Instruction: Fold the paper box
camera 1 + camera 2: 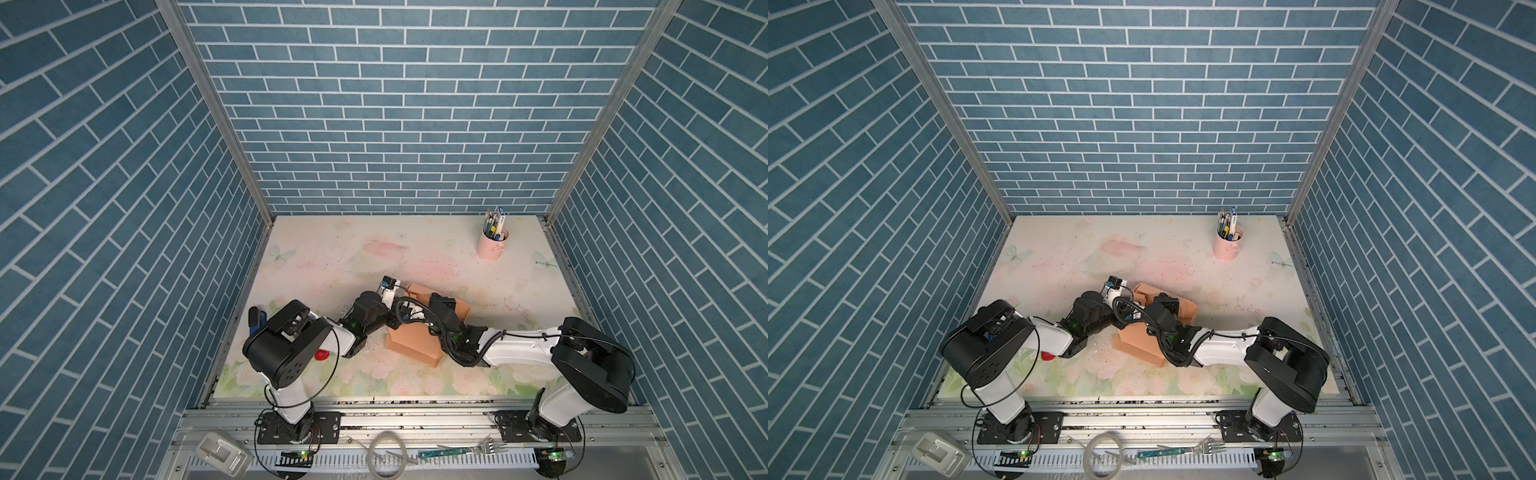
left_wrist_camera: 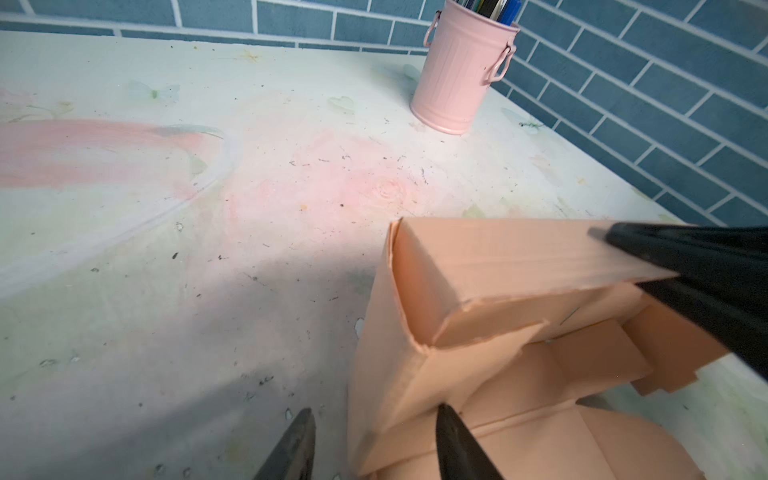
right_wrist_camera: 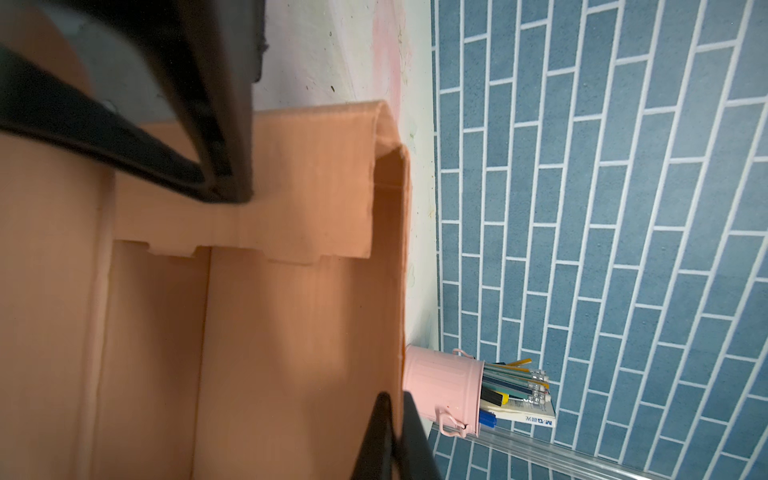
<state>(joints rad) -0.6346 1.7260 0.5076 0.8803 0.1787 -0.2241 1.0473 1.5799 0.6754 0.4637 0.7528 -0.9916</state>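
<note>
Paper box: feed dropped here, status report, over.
Left gripper open astride a side wall. Right gripper shut on paper box rim. Box part-folded. Pink pen cup far off.

The left arm (image 1: 291,345) and right arm (image 1: 519,347) met over the paper box (image 1: 409,338) on the floral surface (image 1: 332,249); a pink pen cup (image 1: 492,245) stood well apart behind.

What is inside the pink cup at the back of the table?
The pink cup holds pens and pencils and a white printed pack. Its wall covers their lower ends and the cup's bottom.
</note>
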